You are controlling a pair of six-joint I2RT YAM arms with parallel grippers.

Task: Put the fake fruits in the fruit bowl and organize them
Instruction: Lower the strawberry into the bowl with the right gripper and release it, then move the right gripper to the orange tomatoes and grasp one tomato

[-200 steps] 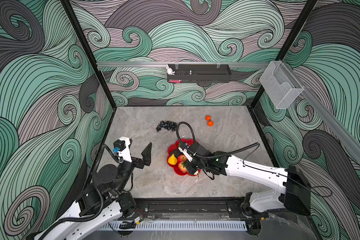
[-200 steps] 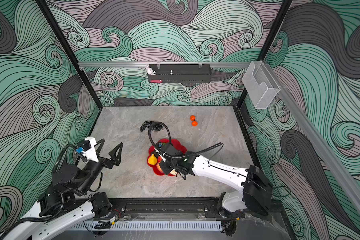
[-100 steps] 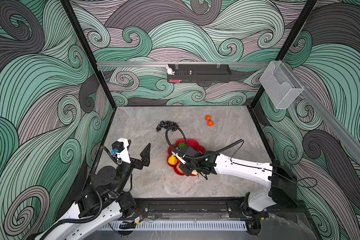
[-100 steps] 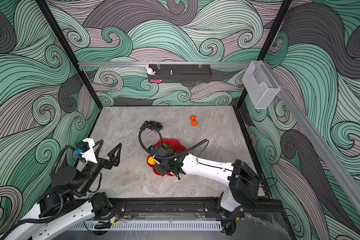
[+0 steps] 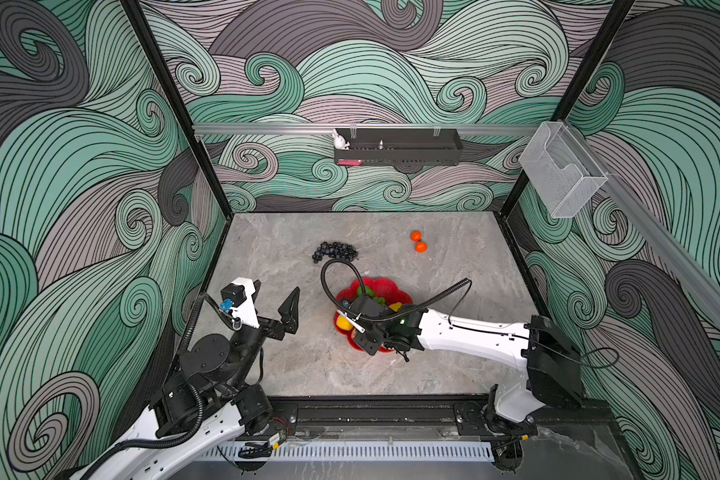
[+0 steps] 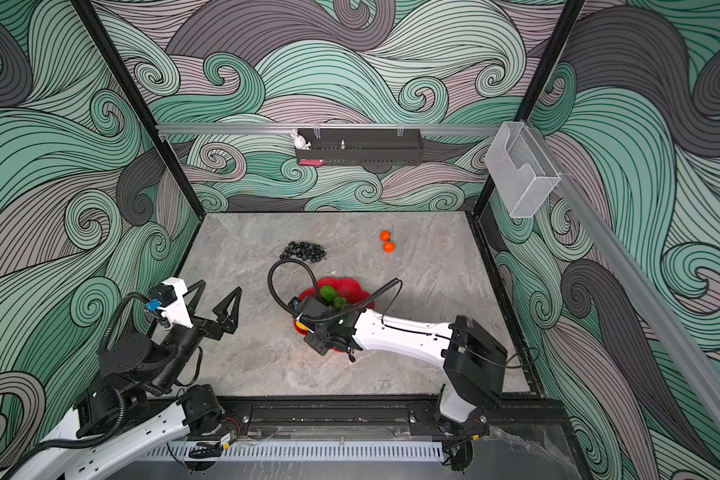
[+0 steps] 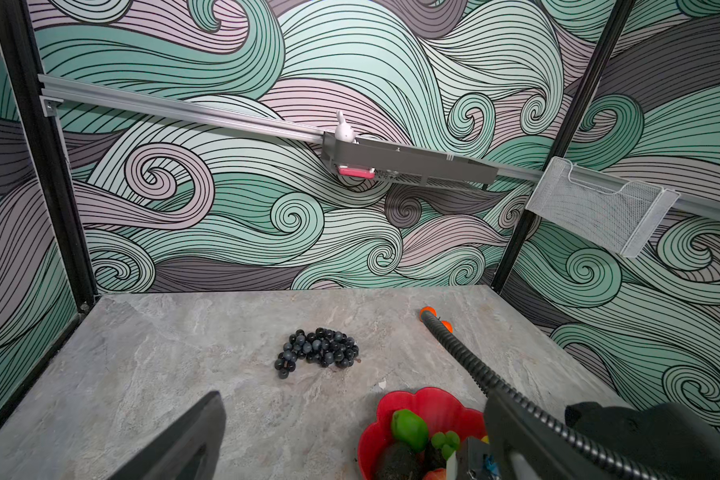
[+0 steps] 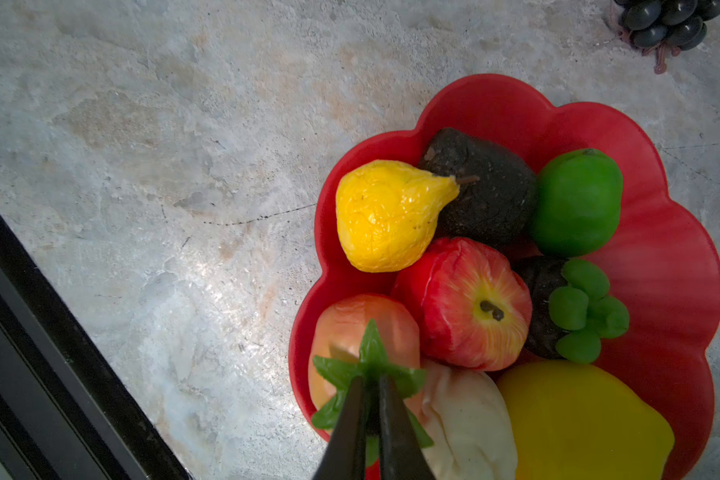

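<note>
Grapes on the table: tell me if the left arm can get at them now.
Probably yes: the open left pincer faces bare table before the grapes; only the right arm's cable loops nearby.

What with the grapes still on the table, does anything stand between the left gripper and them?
Nothing visible does: only bare table lies between the left gripper and the grapes; the right arm's cable arcs just beside.

One fruit bowl (image 8: 674,232), eight fruits (image 8: 462,303) inside (right wrist view); two oranges (image 5: 415,236), one grape bunch (image 5: 335,251) outside.
</note>
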